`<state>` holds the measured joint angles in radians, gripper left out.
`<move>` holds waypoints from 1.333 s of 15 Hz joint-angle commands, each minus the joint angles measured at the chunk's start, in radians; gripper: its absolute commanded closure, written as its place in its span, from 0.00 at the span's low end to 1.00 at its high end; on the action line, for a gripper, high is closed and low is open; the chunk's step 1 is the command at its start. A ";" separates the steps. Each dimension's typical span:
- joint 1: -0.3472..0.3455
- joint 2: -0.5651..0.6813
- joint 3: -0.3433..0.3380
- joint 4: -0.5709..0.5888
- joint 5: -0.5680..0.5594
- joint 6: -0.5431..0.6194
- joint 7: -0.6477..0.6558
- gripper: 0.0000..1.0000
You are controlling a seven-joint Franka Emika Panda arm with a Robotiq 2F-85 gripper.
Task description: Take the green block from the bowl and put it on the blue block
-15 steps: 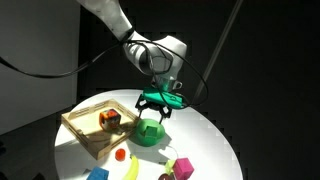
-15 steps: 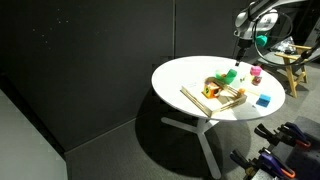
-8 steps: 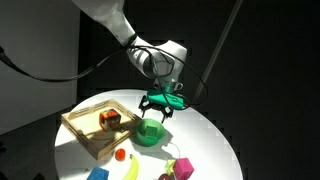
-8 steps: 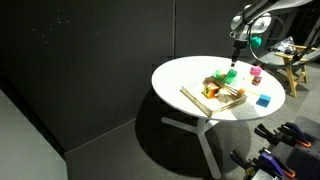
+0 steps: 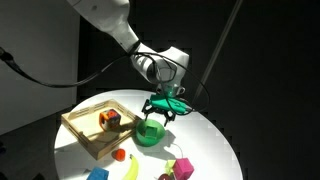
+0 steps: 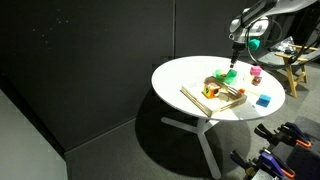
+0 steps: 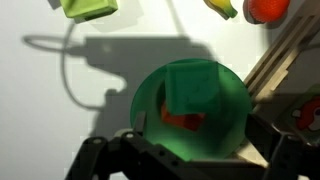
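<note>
**Pick not yet made: green block lies in the bowl, open gripper above it**

At the left of an exterior view, the blue block (image 5: 97, 175) lies at the near edge of the worktop (image 5: 215, 135). Its top is bare, so no stacking has happened. Behind it, toward the left edge, the wooden tray (image 5: 77, 135) holds an orange multicoloured cube (image 5: 108, 120).

Near the middle of the worktop stands the bowl (image 5: 148, 134). The wrist view shows the green block (image 7: 190, 85) inside it, toward the upper side of the bowl in that picture. Beside the block is a red patch (image 7: 182, 121) that I cannot identify. The gripper (image 5: 158, 112) hangs right over the bowl with its jaws spread wide, holding nothing. In the wrist view one finger shows on each side of the bowl.

Further right, by the near edge, lies a pink cube (image 5: 183, 168), well apart from the blue block.

As I judge it, no part of the task is finished; this is the approach to the pick. What is left:
- Lower into the bowl and close on the green block.
- Lift it clear of the rim.
- Carry it to the near edge and set it squarely on the blue block.
- Let go.

The bowl looks to leave little room beside the block, so the fingers might nudge the bowl.
</note>
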<state>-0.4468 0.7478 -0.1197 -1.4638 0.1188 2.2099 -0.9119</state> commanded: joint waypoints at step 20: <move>-0.031 0.064 0.024 0.052 -0.018 -0.012 -0.012 0.00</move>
<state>-0.4556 0.7994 -0.1140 -1.4372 0.1172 2.2097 -0.9120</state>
